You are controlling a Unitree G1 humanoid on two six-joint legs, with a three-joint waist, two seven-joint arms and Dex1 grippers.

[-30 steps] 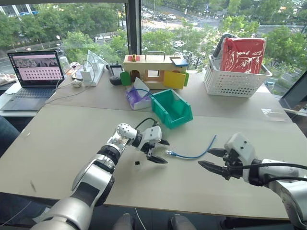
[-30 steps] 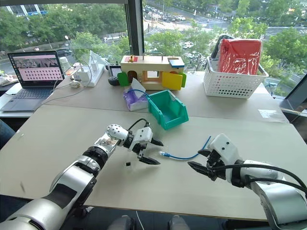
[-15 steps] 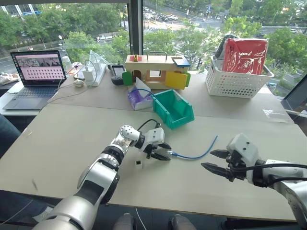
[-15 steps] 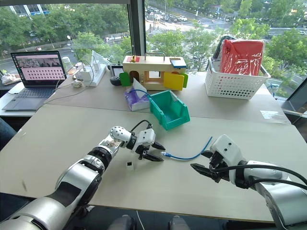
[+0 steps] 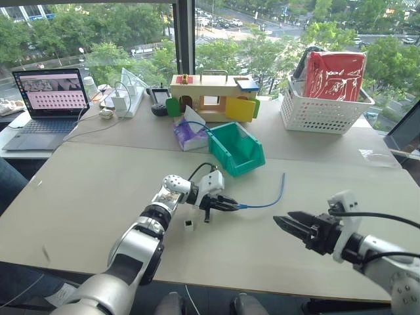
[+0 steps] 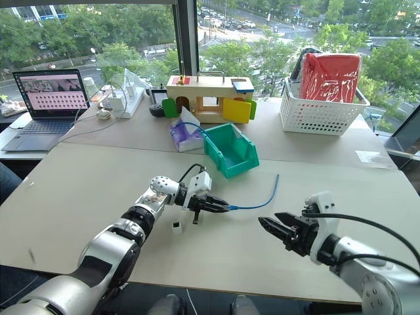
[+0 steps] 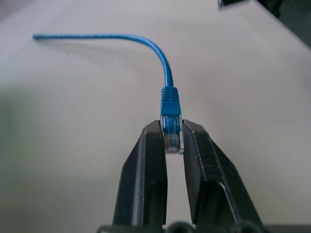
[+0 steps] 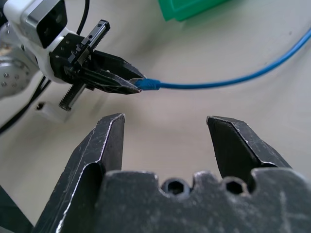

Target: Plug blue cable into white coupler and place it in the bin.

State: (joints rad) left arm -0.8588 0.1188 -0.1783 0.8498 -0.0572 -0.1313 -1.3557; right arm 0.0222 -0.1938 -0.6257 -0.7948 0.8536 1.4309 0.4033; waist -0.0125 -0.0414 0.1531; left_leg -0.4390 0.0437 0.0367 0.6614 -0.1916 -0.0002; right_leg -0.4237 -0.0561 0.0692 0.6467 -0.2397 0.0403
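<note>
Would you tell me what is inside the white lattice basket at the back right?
A red bag stands in the white lattice basket, with something dark behind it at one end. The basket's walls hide whatever lies lower down.

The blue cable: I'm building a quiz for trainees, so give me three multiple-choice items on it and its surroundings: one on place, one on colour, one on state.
1. Where is the white coupler?
A. inside the bin
B. on the table beside the left gripper
C. in the white basket

2. What colour is the bin?
A. teal-green
B. red
C. yellow

3. How is the blue cable held?
A. lying free, untouched
B. its plug pinched in the left gripper
C. clamped in the right gripper

Answers:
1 B, the coupler sits on the table just below that gripper.
2 A, as the head views show.
3 B, the left wrist view shows the fingers closed on the plug; the right gripper is open and empty.
</note>
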